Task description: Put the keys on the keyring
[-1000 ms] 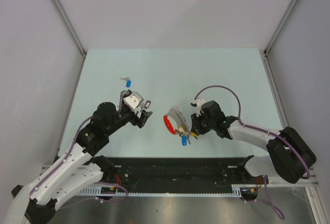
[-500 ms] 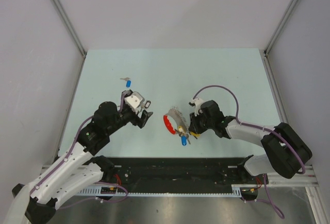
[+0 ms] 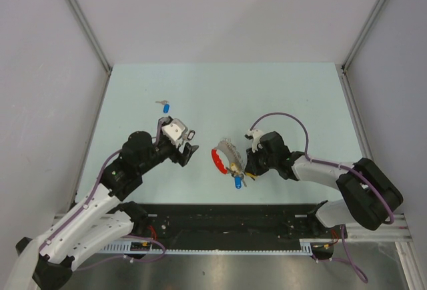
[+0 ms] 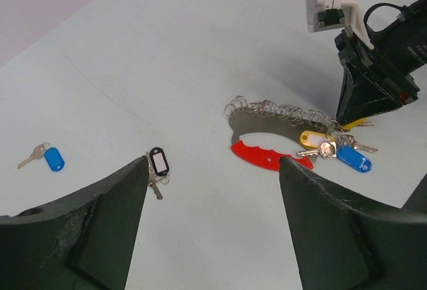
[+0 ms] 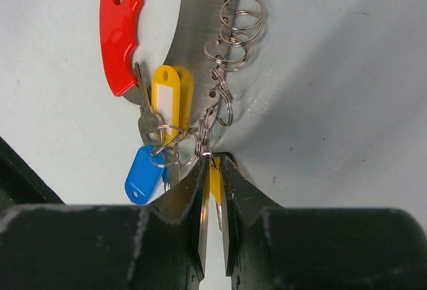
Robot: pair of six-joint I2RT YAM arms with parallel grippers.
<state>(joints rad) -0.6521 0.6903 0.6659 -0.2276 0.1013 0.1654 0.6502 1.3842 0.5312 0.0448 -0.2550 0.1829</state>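
Observation:
The keyring, a red plastic arc with silvery links, lies at mid table; it also shows in the left wrist view and the right wrist view. A yellow-tag key and a blue-tag key hang on its links. My right gripper is shut on another yellow tag at the ring's link end. My left gripper is open and empty, left of the ring. A black-tag key lies beside its left finger. A loose blue-tag key lies farther back.
The pale green table is bounded by grey walls on three sides. A black rail runs along the near edge by the arm bases. The right arm's purple cable loops above its wrist.
My right gripper has edged slightly left toward the keyring, still shut on the yellow tag. The left arm has barely moved.

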